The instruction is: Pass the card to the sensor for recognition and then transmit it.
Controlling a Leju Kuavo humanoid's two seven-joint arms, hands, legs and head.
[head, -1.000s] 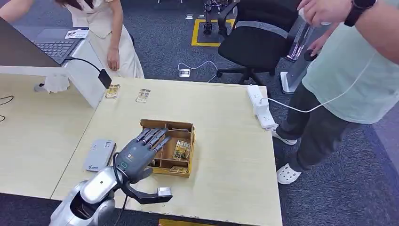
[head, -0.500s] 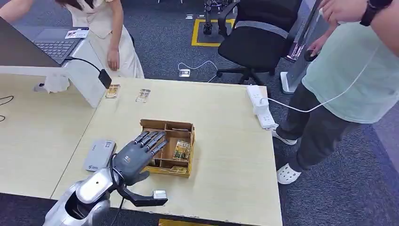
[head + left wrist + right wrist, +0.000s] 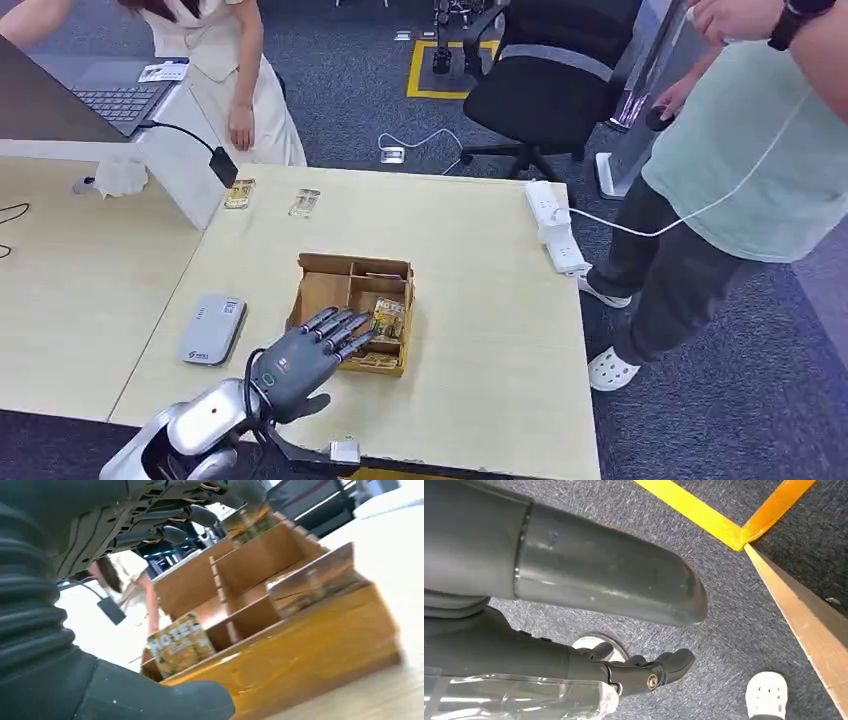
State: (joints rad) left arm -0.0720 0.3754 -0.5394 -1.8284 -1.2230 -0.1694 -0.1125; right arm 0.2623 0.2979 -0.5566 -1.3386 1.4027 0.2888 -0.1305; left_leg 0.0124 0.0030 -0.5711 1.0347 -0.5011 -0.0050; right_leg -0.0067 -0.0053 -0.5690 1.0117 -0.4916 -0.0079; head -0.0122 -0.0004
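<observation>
Left hand [image 3: 300,362] hovering over near edge of box [image 3: 352,312], fingers [image 3: 338,326] spread flat, holding nothing. Fingertips reach over box's front compartments. Card [image 3: 386,318] standing in right middle compartment; wrist view shows another card [image 3: 181,644] leaning upright in slot near front wall. Sensor [image 3: 212,328] flat on table [image 3: 480,300], left of box, well apart from hand. Right hand [image 3: 599,580] hanging over carpet, fingers held open, empty as far as I can tell.

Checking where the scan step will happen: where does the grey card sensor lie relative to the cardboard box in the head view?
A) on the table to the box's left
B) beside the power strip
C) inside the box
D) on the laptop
A: the grey card sensor lies flat on the table, left of the cardboard box.
</observation>
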